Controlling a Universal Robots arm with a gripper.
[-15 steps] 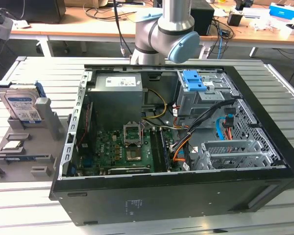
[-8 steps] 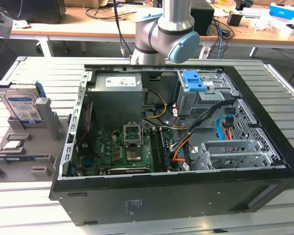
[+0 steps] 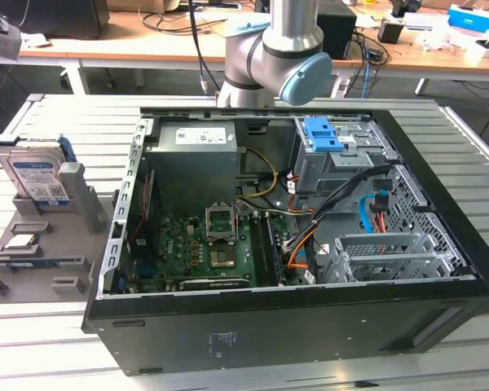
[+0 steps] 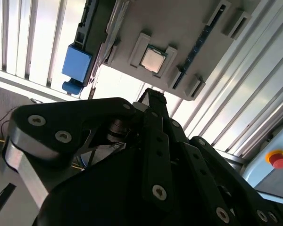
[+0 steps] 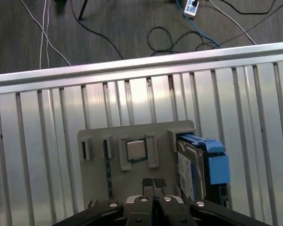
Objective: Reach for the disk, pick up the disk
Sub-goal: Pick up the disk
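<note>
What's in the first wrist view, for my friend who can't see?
The end effector, fingertips together and empty, hovers over a grey holder on a slatted metal table. In the holder, the disk in its blue bracket stands on edge beside a square chip.

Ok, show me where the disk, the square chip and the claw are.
disk (image 5: 187,170), first wrist view, on its labelled face.
square chip (image 5: 136,149), first wrist view, middle of its silver top.
claw (image 5: 153,182), first wrist view, midway between its fingertips.

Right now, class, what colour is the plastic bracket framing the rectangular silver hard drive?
The bracket is blue; first wrist view.
</note>
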